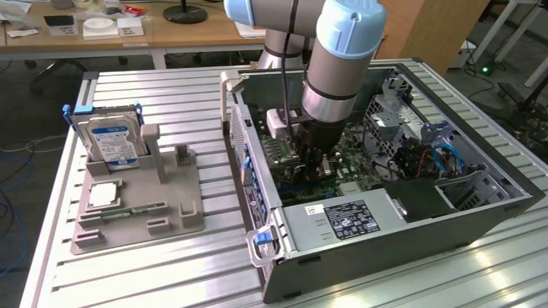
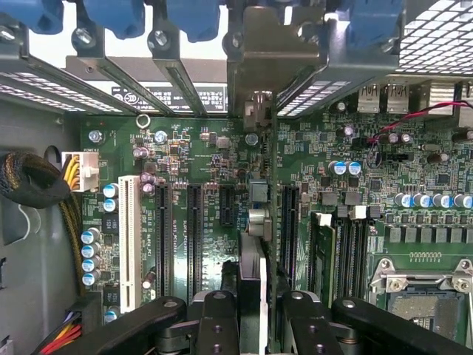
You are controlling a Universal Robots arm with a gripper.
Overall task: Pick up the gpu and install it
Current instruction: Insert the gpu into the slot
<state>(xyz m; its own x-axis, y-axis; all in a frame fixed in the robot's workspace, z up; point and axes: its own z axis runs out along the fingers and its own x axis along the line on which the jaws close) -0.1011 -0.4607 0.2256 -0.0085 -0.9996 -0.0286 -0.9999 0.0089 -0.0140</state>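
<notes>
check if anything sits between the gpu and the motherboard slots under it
Nothing visible does: the end effector grips the gpu edge-on over the motherboard, and the expansion slots beside it are bare. The spot right under the card is hidden.

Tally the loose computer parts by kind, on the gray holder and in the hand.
hard drive: 1
square chip: 1
memory stick: 1
gpu, held in the hand: 1
Total: 4
</notes>
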